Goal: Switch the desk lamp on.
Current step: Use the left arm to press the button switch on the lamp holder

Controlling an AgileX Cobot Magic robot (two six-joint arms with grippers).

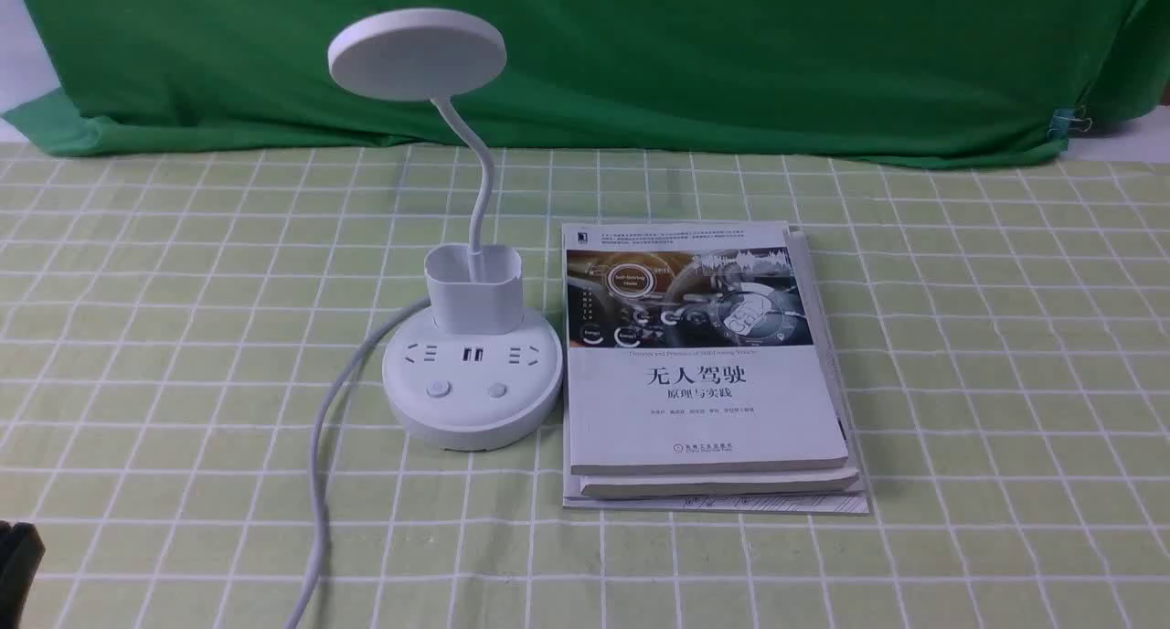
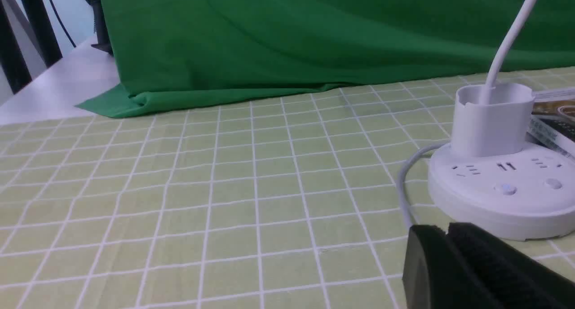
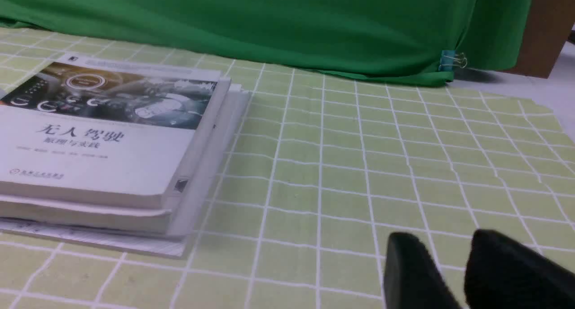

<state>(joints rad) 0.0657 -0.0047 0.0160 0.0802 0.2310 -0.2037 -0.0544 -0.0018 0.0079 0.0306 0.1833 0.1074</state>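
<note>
While the lamp (image 1: 416, 58) looks unlit, both buttons (image 2: 505, 189) await a press — left gripper (image 2: 438, 230) closed and empty, right (image 3: 442, 244) parted, holding 0 things.

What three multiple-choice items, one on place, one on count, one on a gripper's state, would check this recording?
1. Where is the book stack?
A) Left of the lamp base
B) Right of the lamp base
C) On the lamp base

2. How many round buttons are on the base?
A) One
B) Two
C) Four

3. How is the right gripper?
A) Open
B) Gripping a book
C) Gripping the lamp's neck

1-B: the front view shows the book stack right of the lamp base.
2-B: two round buttons sit near its front edge.
3-A: the fingertips of the right gripper stand apart with nothing between.
</note>
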